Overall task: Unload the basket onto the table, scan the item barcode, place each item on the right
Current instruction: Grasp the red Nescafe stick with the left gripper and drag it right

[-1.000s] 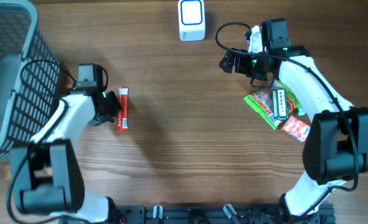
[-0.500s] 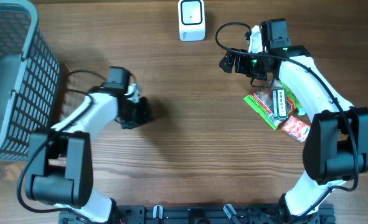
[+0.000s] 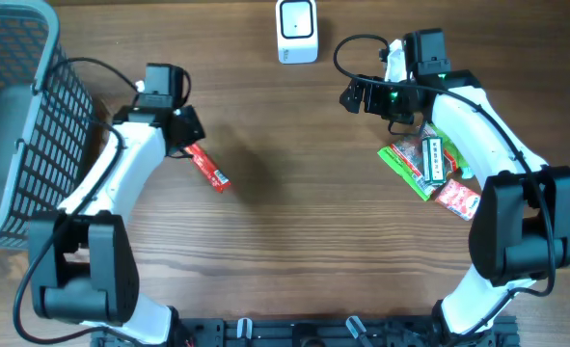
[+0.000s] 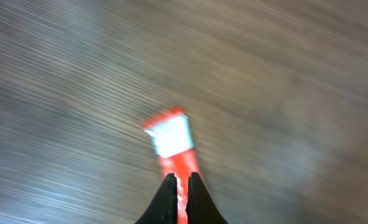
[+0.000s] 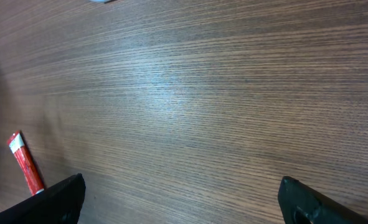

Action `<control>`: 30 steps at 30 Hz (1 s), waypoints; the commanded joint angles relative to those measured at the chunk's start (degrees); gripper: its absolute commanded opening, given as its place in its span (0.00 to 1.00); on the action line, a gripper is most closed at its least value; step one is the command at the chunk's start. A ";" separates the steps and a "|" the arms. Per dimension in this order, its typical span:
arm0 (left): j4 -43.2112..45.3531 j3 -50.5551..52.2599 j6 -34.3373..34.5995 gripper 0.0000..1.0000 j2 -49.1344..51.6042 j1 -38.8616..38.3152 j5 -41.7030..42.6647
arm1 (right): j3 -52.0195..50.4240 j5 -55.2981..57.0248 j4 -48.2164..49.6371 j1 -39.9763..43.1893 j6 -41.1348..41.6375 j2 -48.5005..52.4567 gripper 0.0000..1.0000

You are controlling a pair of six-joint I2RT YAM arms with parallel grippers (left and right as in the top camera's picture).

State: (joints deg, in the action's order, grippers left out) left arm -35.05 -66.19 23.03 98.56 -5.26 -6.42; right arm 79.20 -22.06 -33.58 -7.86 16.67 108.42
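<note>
**Packet on the desk, scan yet to come**

The left hand is shut on nothing, above the red packet. The packet is lying on the left half of the desk. In the left wrist view the picture is blurring, yet the packet's white-labelled end is showing, pointing away from the hand.

The white scanner is sitting at the middle of the far edge, well apart from the packet. So the pickup is still to be done. Grasping the packet, carrying it to the scanner and turning its barcode to it is looking like what remains.

The right hand is standing wide and gripping nothing, between the scanner and the pile of packets lying near the right edge. A wire basket is occupying the far left corner.
</note>
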 commanded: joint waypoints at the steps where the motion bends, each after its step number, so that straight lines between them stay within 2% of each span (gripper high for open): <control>1: 3.76 -0.46 -0.28 0.04 4.02 3.93 -3.85 | 0.02 -0.92 0.15 0.04 0.46 -1.49 1.00; 5: 8.61 -0.46 -2.64 0.04 9.16 4.50 5.29 | 0.02 -0.90 0.15 0.04 0.46 -1.49 1.00; 8: 9.86 -0.46 -4.79 0.04 11.32 4.50 4.55 | 0.02 -0.90 0.15 0.04 0.44 -1.49 1.00; 13: 3.08 -0.46 -0.59 0.04 11.34 4.68 4.61 | 0.02 -0.92 0.15 0.04 0.46 -1.49 1.00; 18: -8.72 -0.46 -0.15 0.04 11.34 3.19 18.93 | 0.02 -0.92 0.15 0.04 0.46 -1.49 1.00; 20: -12.20 -0.46 -0.66 0.04 11.34 1.70 20.35 | 0.02 -0.90 0.15 0.04 0.42 -1.49 1.00; 22: -13.66 -0.52 -3.48 0.04 11.04 0.26 20.28 | 0.02 -0.92 0.15 0.04 0.44 -1.51 1.00; 30: -15.43 -3.48 -3.06 0.04 3.39 -0.11 20.26 | 0.02 -0.90 0.15 0.04 0.44 -1.49 1.00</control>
State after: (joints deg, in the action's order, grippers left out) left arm -51.09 -67.53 20.86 107.22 -5.58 12.58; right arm 79.20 -22.06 -33.56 -7.88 16.67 108.42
